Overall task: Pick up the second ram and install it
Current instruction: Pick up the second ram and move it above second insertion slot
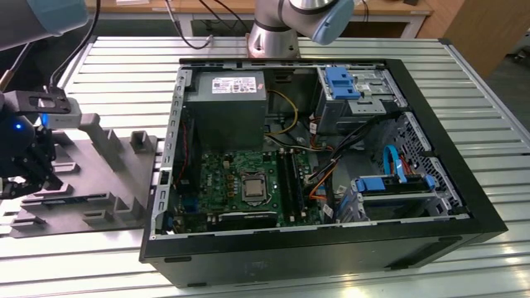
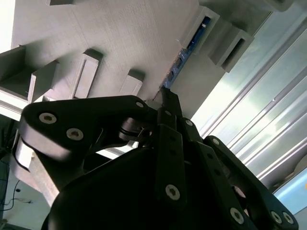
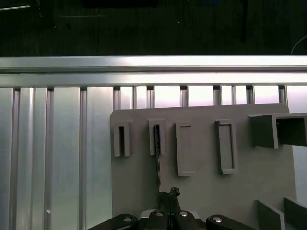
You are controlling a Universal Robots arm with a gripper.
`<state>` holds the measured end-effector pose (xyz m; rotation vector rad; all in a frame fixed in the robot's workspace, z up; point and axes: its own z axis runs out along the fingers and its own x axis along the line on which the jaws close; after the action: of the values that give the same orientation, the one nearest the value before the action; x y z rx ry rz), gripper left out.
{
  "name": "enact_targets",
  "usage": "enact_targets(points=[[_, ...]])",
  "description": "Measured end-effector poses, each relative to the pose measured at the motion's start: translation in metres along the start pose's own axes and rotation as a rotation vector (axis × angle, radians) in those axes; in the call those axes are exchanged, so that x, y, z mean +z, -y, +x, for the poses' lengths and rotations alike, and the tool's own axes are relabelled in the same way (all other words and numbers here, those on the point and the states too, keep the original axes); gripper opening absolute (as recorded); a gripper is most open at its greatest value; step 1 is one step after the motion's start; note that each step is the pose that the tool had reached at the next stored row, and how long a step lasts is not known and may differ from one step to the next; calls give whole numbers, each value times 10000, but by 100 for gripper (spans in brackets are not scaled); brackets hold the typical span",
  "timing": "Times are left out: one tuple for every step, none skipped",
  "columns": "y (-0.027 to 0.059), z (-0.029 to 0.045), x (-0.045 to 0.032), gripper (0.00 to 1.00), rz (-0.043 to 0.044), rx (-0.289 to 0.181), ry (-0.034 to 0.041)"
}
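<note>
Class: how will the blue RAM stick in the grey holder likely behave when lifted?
Probably stiff: the second ram is a flat circuit board. Likely light, being thin edge-on. Standing on edge in the grey holder, it may tip if released.

This is a robotics lab or workshop. A silver-grey robot arm with pale blue joint caps [image 1: 286, 25] stands on a ribbed aluminium-profile surface [image 1: 108, 68], its black gripper [image 3: 169, 194] at a grey moulded fixture plate [image 1: 108, 186]. An open black desktop computer case [image 1: 331, 254] lies alongside. Black cables [image 1: 195, 34] trail towards wooden benches [image 1: 389, 9].
</note>
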<state>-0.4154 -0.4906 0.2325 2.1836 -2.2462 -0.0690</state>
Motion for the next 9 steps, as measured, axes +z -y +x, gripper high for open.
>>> enact_targets(points=[[0,4,10,11,-1,0,0],[0,10,20,11,-2,0,-2],[0,16,27,11,-4,0,-3],[-1,25,32,11,-4,0,-3],[-1,37,37,11,-3,0,-3],[0,50,43,11,-2,0,-1],[0,61,48,11,-2,0,-1],[-1,70,55,11,-3,0,-2],[-1,75,64,11,-2,1,-1]])
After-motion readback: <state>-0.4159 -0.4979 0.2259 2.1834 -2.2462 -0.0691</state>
